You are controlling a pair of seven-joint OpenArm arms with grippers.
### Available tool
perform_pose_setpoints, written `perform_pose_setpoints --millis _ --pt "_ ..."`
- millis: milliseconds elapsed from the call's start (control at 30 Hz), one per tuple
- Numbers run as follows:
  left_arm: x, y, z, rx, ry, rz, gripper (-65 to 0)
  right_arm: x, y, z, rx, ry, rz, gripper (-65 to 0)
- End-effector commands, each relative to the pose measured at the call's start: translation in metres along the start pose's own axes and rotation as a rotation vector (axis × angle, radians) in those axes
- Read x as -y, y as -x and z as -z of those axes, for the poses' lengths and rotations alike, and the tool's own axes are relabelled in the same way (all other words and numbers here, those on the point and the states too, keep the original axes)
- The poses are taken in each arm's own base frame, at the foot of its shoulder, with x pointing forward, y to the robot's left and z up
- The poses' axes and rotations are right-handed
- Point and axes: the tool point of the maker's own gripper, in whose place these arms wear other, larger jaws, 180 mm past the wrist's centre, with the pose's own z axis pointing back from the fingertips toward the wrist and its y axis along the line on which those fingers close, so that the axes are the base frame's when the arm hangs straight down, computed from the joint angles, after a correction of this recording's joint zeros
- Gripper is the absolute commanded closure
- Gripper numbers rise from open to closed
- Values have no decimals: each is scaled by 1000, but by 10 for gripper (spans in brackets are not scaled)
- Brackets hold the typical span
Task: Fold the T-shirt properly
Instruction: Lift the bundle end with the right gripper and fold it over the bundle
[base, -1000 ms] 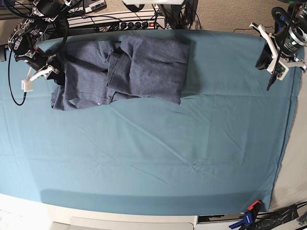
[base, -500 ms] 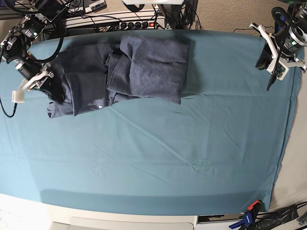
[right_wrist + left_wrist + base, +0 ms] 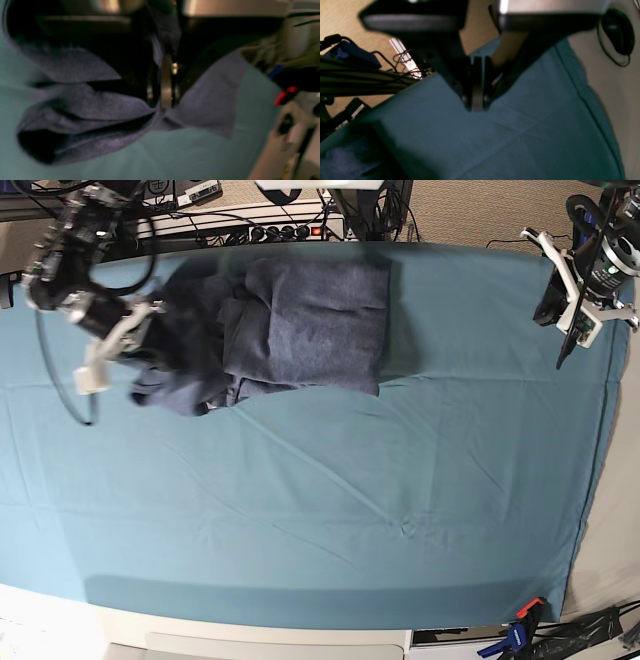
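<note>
Dragged rightward, the T-shirt (image 3: 300, 320) bunches, apparently pinched in the right pincer (image 3: 163, 105); left pincer (image 3: 476, 106) closed, empty.

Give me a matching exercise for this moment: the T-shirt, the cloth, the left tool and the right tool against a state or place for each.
Things:
1. T-shirt
2. cloth
3. left tool
4. right tool

States or places:
A. shut on nothing, above bare cloth
B. teal, spread over the table
C. shut on dark fabric, lifting one side
D. bunched at the far side, partly folded

Pairs: 1-D, 2-B, 3-A, 4-C
</note>
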Motion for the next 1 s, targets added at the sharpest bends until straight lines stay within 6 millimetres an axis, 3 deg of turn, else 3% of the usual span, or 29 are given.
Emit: perform_pose_setpoints --millis 0,233,500,633,967 --pt "-1 -7 -3 25 -4 19 0 -13 -9 7 34 -43 -17 0" --pt "-1 -7 -3 25 -4 20 0 -84 17 65 -32 -246 12 0" --pt "-1 -7 -3 25 -4 19 0 -146 33 98 -90 -398 0 0" --pt "-1 -7 -3 25 -4 19 0 -160 40 108 -118 -410 -31 0" --pt "-1 -7 -3 26 -3 19 0 -168 44 115 -135 -411 -64 -4"
